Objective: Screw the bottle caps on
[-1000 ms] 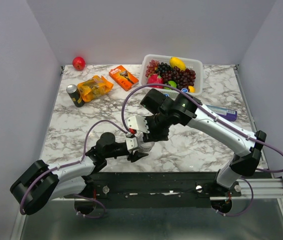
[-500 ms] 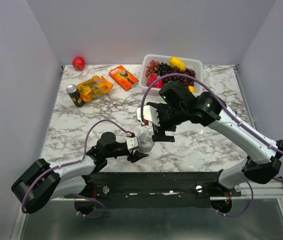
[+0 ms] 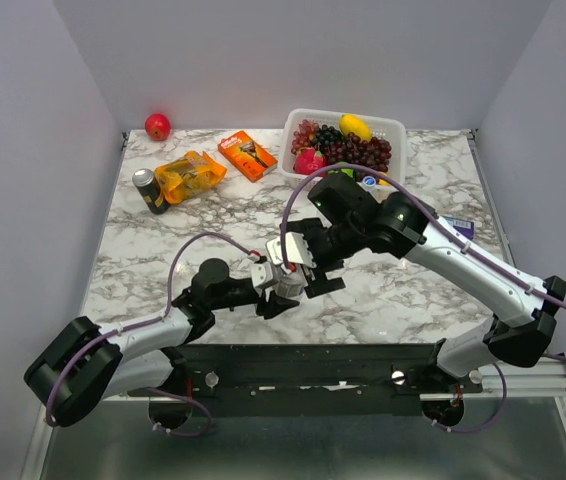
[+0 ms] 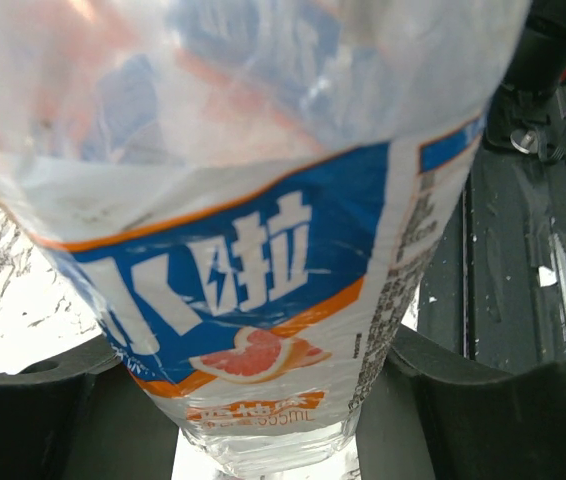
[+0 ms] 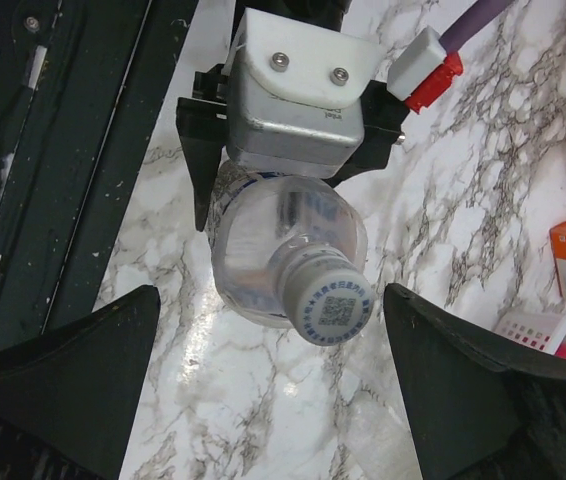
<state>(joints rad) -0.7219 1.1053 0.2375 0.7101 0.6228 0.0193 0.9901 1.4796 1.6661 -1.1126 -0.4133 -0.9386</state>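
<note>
Hidden from above: in the overhead view the bottle (image 5: 263, 240) is almost wholly covered by the right gripper (image 5: 271, 300) and its wrist. Only a pale glint of plastic shows there.
Cut off: the left wrist view is filled by the bottle's label, which has blue and orange bands, white characters and a grapefruit slice. The neck runs out of frame.
Hard to make out: how tightly the cap (image 5: 331, 308) sits cannot be told. A bluish-purple object (image 3: 460, 229) beside the right arm is partly covered and unclear.
Bottle location: near the front edge of the marble table (image 5: 443, 190), about midway between the two arm bases.
Bottle axis: the long axis is roughly upright, with the neck and cap pointing up at the right wrist camera.
Cap: whitish, printed with a small square code, sitting on the neck.
Left gripper (image 4: 263, 425): dark fingers clamped on the bottle's body from both sides, at the label.
Right gripper: fingers spread wide, one on each side of the cap, not touching it.
Background: a white basket (image 3: 395, 128) of fruit at the far edge, well apart from the bottle.
</note>
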